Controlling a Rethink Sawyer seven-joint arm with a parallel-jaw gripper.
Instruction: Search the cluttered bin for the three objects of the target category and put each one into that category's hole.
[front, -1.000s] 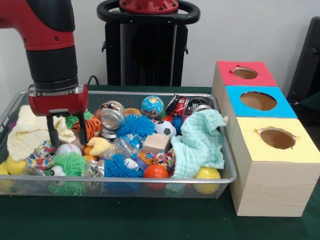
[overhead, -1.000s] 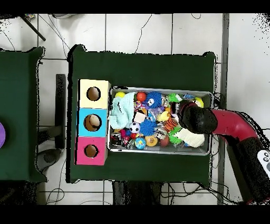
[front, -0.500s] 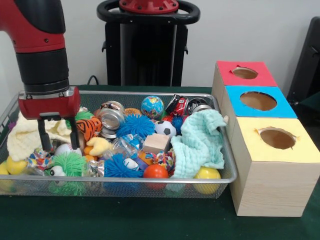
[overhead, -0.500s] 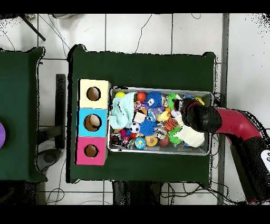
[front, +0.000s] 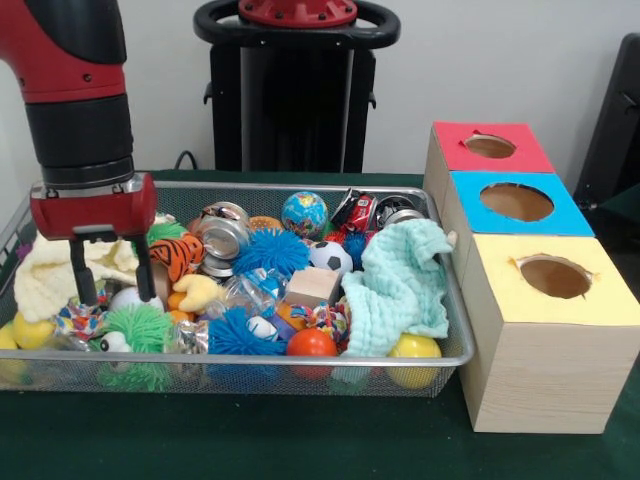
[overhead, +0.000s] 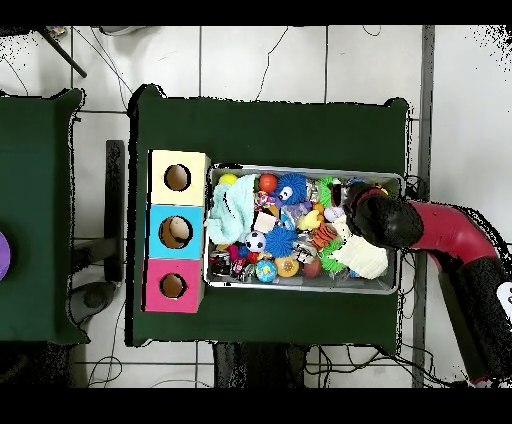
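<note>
In bin (front: 455, 340): balls, cloths, cans; jaws apart.

A dark green cloth (front: 300, 440) covers the table under everything. Behind it stands a black frame (front: 296, 95) with a rounded black handle and a red cap on top, against a pale wall (front: 520, 60). From overhead, a second green-covered table (overhead: 35, 215) sits well apart to one side, with what may be a purple disc (overhead: 4, 255) at its edge. Thin cables (overhead: 270, 60) trail over the tiled floor (overhead: 250, 55)
</note>
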